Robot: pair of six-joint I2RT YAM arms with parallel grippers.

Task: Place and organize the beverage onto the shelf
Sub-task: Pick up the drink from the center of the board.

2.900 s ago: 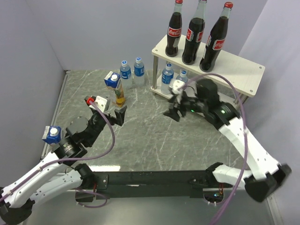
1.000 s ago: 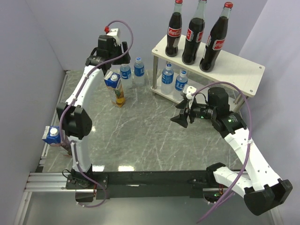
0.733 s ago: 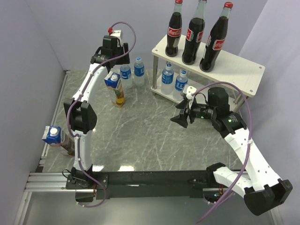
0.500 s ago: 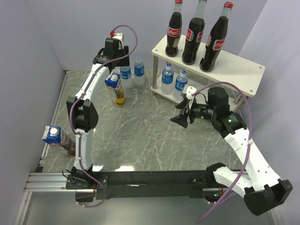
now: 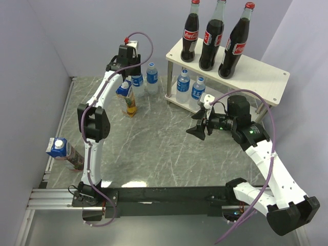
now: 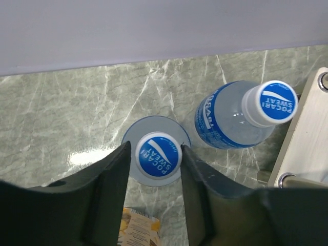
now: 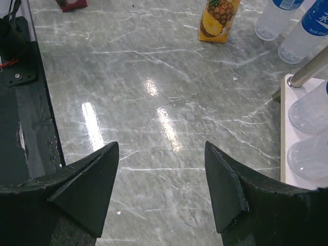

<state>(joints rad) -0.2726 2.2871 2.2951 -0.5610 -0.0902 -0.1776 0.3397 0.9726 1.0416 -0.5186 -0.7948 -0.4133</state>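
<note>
Water bottle (image 6: 154, 124) stands mid-frame in the left wrist view — light, slippery plastic; grip under the cap (image 6: 159, 154). Left gripper (image 6: 155, 148) straddles it, whether clamped I cannot tell. Right gripper (image 7: 161, 146) is spread, empty.

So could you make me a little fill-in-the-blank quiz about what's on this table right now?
1. The shelf holds ___ cola bottles on its top board.
2. The left gripper has a finger on either side of the cap of a ___ bottle standing on the table.
3. The right gripper is open and holds ___.
4. On the shelf's lower board stand ___ water bottles.

Missing words: three; water; nothing; two.
</note>
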